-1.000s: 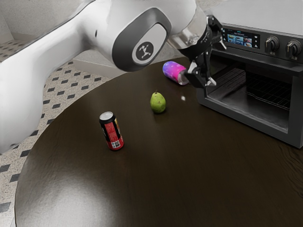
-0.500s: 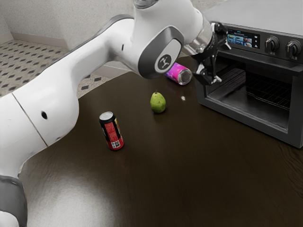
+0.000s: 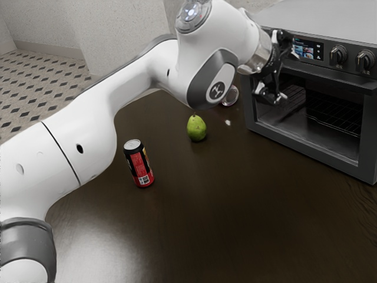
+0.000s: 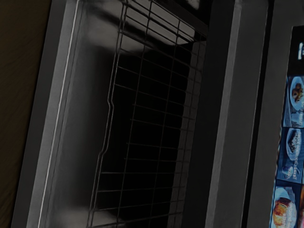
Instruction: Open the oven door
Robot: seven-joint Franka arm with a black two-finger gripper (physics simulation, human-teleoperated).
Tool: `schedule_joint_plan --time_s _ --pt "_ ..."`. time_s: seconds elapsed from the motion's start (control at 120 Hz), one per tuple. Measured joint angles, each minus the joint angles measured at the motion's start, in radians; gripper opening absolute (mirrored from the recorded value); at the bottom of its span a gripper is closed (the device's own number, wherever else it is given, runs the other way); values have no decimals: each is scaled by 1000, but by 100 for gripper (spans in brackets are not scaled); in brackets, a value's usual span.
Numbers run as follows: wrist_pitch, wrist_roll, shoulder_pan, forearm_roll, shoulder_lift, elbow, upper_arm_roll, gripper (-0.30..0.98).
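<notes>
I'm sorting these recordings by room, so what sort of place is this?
Probably a kitchen or dining area, rendered in simulation: an oven sits on the dark table with a pear, and the floor has a diamond pattern.

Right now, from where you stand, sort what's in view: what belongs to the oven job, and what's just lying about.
Part of the job:
- dark grey, boxy metal oven
- black two-finger gripper, open beside it

Just lying about:
- upright black-and-red metal can
- green, rounded pear
- partly hidden, silver-ended can
</notes>
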Motion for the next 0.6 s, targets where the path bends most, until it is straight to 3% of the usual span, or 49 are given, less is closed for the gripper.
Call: schedule_joint_plan --time_s 0.6 --pt "112 49 22 -1 85 47 -4 68"
